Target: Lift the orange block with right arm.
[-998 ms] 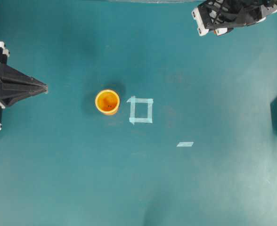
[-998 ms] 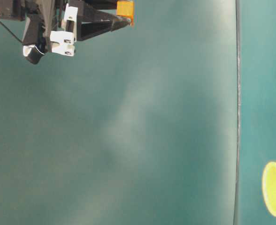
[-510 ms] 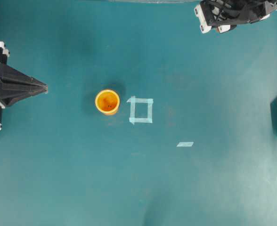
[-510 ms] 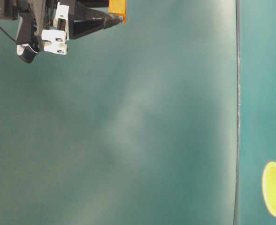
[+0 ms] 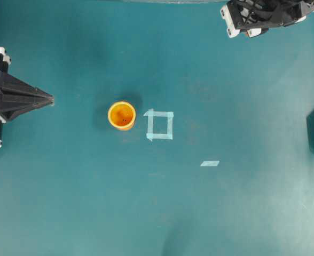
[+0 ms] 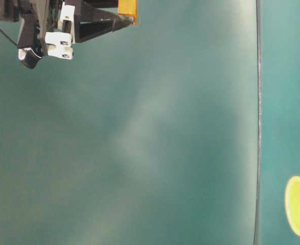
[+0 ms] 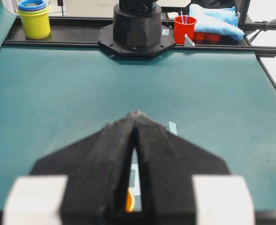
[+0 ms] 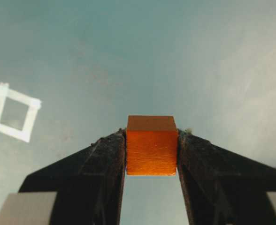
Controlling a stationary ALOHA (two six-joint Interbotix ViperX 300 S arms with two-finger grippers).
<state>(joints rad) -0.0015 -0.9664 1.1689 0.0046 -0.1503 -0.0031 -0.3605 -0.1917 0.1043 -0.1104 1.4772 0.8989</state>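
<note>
Your right pincer [image 8: 151,154] grips the small orange wooden block [image 8: 151,145], held clear above the teal worktop [image 8: 128,56]; the lift looks done.

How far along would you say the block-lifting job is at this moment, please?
The lift looks done: the orange block sits clamped in the right tool, well clear of the table. The left tool rests shut, uninvolved. Nothing obvious remains except holding it.

My black jointed right arm [image 5: 264,13] hangs raised over the tabletop's far right corner, its two-fingered gripper [image 8: 152,150] clamped, while my black wedge-shaped left gripper [image 5: 49,98] rests closed at the left edge.
</note>
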